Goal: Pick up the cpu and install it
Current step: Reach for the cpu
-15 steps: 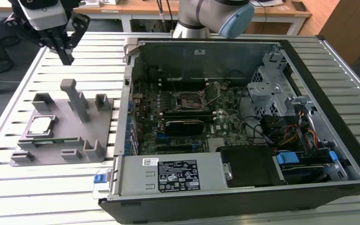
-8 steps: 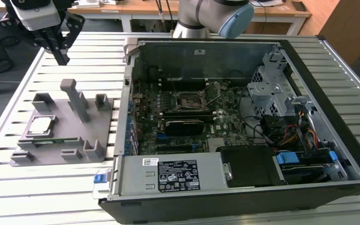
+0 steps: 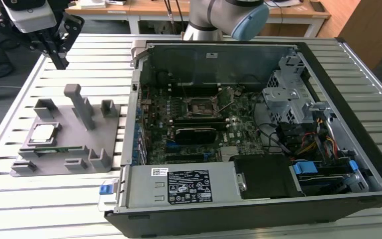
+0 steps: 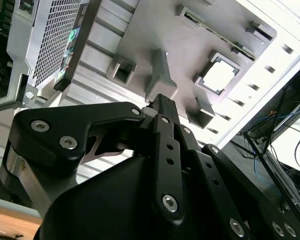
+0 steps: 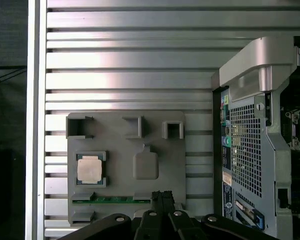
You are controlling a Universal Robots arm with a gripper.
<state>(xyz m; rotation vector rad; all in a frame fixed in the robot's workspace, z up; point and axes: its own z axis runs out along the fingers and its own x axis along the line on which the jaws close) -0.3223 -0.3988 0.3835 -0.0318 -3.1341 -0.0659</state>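
Cpu [image 3: 44,133] lies flat in a square pocket of the grey holder tray [image 3: 78,145], well below the claw [image 3: 59,63] and untouched by it. The claw's fingers are pressed together, carrying nothing, high above the slatted table [image 3: 78,199]. An open computer case [image 3: 244,219] stands off to the claw's side, past the tray.

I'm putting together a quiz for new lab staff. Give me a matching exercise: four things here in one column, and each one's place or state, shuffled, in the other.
1 cpu
2 memory stick
3 gripper
4 computer case

A lying open, exterior view's right
B above the table, holding nothing
C square pocket of grey fixture
D long slot at the fixture's edge

Pairs: 1-C, 2-D, 3-B, 4-A
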